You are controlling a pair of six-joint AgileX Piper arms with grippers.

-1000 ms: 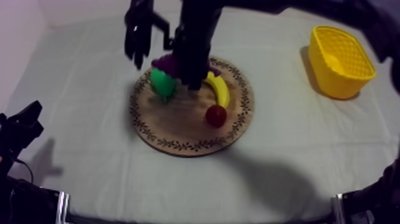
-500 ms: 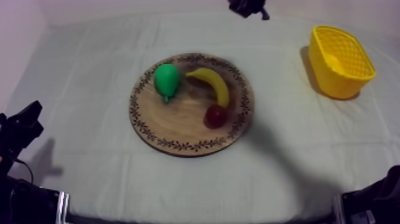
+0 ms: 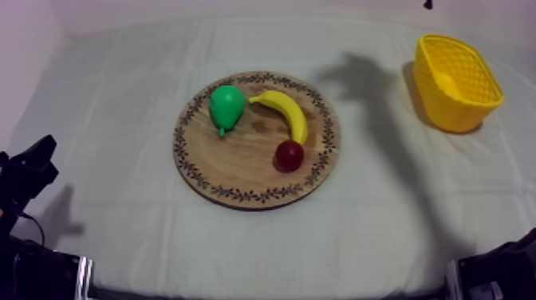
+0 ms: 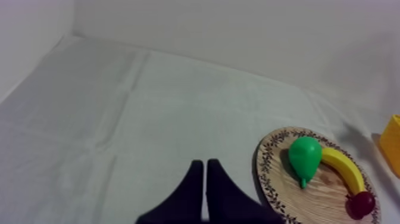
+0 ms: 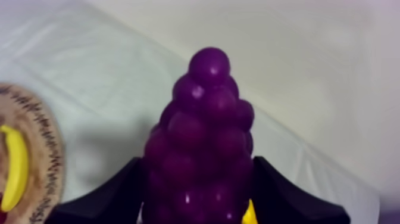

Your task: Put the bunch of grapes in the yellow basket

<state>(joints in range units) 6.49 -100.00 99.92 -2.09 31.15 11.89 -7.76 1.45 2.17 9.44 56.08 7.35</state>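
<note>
The bunch of grapes [image 5: 205, 137], dark purple, hangs in the air in the right wrist view with my right gripper [image 5: 199, 179] shut on it, a black finger on each side. Below it lie the cloth and the rim of the wooden board [image 5: 41, 149]. From above, the round board [image 3: 239, 171] sits mid-table, carrying a green pear [image 3: 226, 106], a banana [image 3: 285, 113] and a small red fruit [image 3: 289, 155]. The yellow basket [image 3: 447, 104] stands at the far right. My left gripper [image 4: 205, 173] is shut on nothing, low over the cloth left of the board.
A shadow of the right arm falls on the cloth between the board and the basket. My left arm [image 3: 28, 171] rests at the lower left edge of the table. A black part of the right arm [image 3: 494, 271] sits at the lower right.
The right arm has lifted the grapes off the board and risen up and to the right, past the top view's upper edge. Its shadow moved toward the basket. The left arm has not moved.
</note>
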